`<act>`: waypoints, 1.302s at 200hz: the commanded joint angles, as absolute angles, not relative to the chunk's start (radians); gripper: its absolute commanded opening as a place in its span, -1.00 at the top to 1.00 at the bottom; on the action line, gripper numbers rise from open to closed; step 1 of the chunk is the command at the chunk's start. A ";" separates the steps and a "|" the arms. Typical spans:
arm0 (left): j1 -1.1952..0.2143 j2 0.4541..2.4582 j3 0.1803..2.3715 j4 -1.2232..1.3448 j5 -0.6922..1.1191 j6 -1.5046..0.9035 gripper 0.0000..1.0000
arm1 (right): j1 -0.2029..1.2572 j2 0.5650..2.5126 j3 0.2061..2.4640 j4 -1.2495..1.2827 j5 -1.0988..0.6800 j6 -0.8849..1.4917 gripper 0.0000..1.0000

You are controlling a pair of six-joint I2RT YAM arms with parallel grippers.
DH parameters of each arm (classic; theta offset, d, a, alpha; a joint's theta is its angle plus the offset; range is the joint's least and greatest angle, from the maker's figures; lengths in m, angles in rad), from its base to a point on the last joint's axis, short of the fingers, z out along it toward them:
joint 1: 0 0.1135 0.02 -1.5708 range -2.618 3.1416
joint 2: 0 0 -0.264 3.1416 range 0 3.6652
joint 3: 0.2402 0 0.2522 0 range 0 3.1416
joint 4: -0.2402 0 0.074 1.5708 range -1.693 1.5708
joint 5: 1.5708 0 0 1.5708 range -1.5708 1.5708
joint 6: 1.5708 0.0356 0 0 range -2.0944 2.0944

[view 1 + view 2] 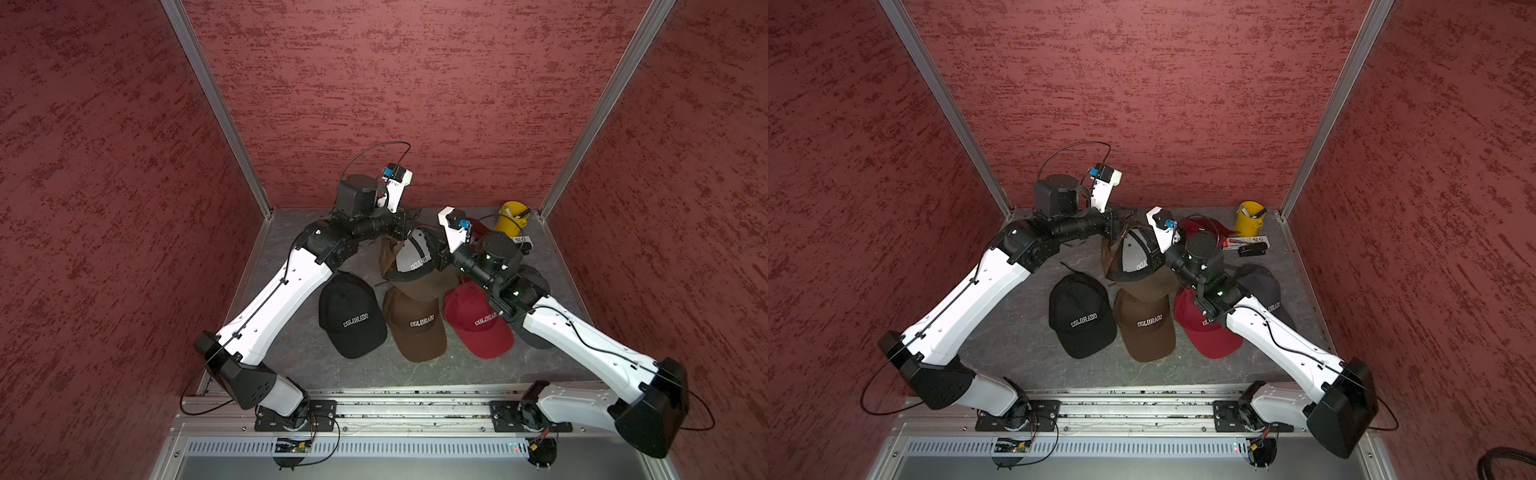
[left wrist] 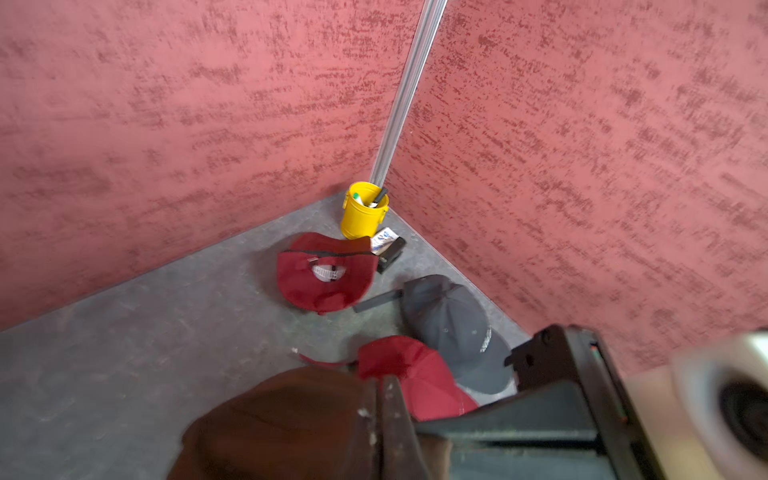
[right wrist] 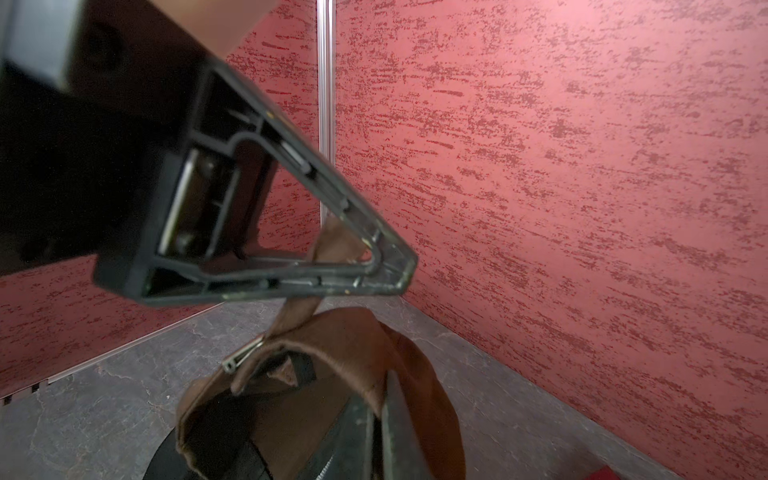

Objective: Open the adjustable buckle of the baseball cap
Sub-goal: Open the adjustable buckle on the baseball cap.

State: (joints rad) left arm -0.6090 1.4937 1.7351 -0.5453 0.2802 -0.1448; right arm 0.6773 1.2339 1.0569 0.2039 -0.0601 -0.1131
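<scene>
A brown baseball cap point(image 1: 422, 284) hangs above the table between my two grippers, its pale lining point(image 1: 1133, 253) facing up in both top views. In the right wrist view its metal buckle point(image 3: 243, 357) sits at the back opening, and the brown strap point(image 3: 299, 309) runs up from it into the tip of my left gripper point(image 3: 405, 266). My left gripper point(image 1: 401, 237) point(image 2: 380, 399) is shut on that strap. The right gripper point(image 1: 436, 259) point(image 3: 376, 415) is shut on the cap's rear band beside the opening.
On the grey table point(image 1: 291, 357) lie a black cap point(image 1: 351, 320), a second brown cap point(image 1: 415, 328), a red cap point(image 1: 478, 324) and a grey cap point(image 1: 1262, 291). Another red cap point(image 2: 324, 274), a yellow bucket point(image 1: 513, 218) and a stapler point(image 1: 1252, 249) sit in the back right corner. Red walls close three sides.
</scene>
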 commanded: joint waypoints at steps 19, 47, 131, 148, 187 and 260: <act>-0.599 1.441 1.699 -0.503 0.266 -0.135 1.00 | 0.681 1.242 1.089 0.219 -0.001 -0.098 1.00; -0.592 1.414 1.667 -0.503 0.238 -0.132 1.00 | 0.681 1.248 1.101 0.206 0.044 -0.080 1.00; -0.557 1.315 1.547 -0.479 0.166 -0.129 1.00 | 0.681 1.272 1.139 0.183 0.138 0.011 1.00; -0.555 1.318 1.540 -0.475 0.150 -0.127 0.97 | 0.681 1.289 1.160 0.173 0.141 0.048 1.00; -0.529 1.333 1.534 -0.494 0.105 -0.157 0.73 | 0.681 1.324 1.207 0.149 0.173 0.119 1.00; -0.521 1.245 1.410 -0.381 0.127 -0.156 -0.19 | 0.681 1.335 1.238 0.137 0.183 0.142 1.00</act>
